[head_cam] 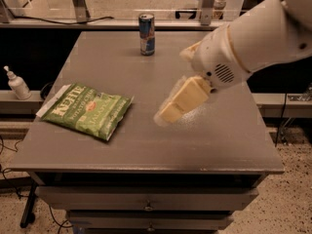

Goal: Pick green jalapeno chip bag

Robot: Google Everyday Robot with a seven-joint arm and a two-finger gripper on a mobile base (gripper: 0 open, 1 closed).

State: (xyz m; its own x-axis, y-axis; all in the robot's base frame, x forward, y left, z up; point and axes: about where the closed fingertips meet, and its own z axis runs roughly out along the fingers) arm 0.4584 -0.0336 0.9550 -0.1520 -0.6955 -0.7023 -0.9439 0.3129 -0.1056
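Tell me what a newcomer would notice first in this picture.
The white arm reaching in from the picture's right, its gripper hanging above the middle of the grey table. Next, the green jalapeno chip bag lying flat near the table's left edge, and a blue can upright at the far edge.

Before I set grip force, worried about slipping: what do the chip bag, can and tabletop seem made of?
The green jalapeno chip bag looks like thin, crinkled plastic film with slight sheen. The can looks like glossy printed metal, its rim shining. The table seems matte grey laminate or paint; I cannot tell which. The gripper hovers above the table, right of the bag.
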